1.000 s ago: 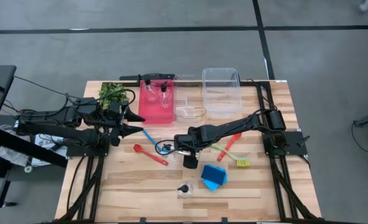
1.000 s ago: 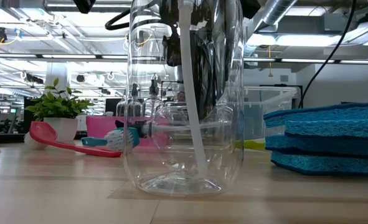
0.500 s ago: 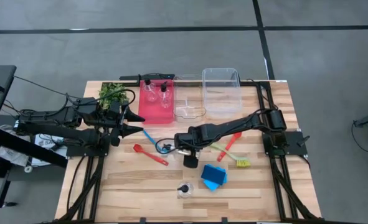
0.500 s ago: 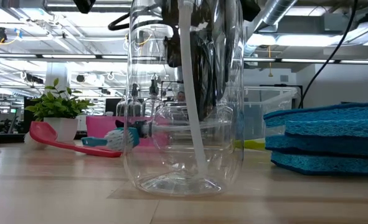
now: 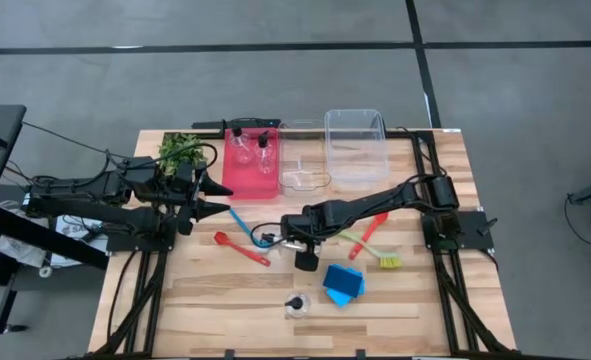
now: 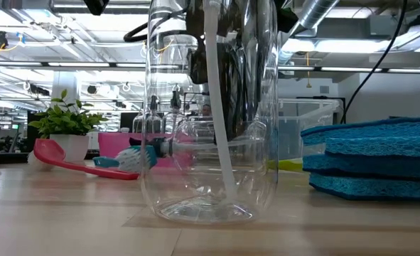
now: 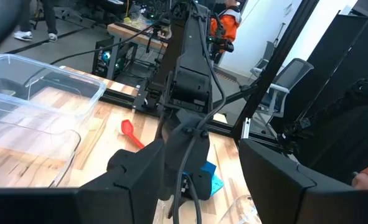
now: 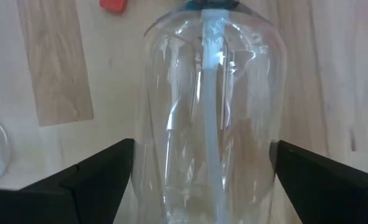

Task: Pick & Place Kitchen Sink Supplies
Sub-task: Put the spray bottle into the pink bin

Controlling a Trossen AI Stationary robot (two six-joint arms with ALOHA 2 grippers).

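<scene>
the right gripper [image 5: 302, 245] is low over the middle of the table [image 5: 215, 290]. a clear bottle [image 8: 208, 106] lies between its fingers [image 8: 99, 177], which stand wide and do not touch it. the left gripper [image 5: 218, 197] waits open near the plant [image 5: 180, 150]. two bottles [image 5: 252, 150] stand in the red bin [image 5: 250, 182]. blue sponges [image 5: 342, 284] lie near the front.

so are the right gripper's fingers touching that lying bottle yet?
Apart. The right wrist view shows the right gripper open around the clear bottle.
</scene>
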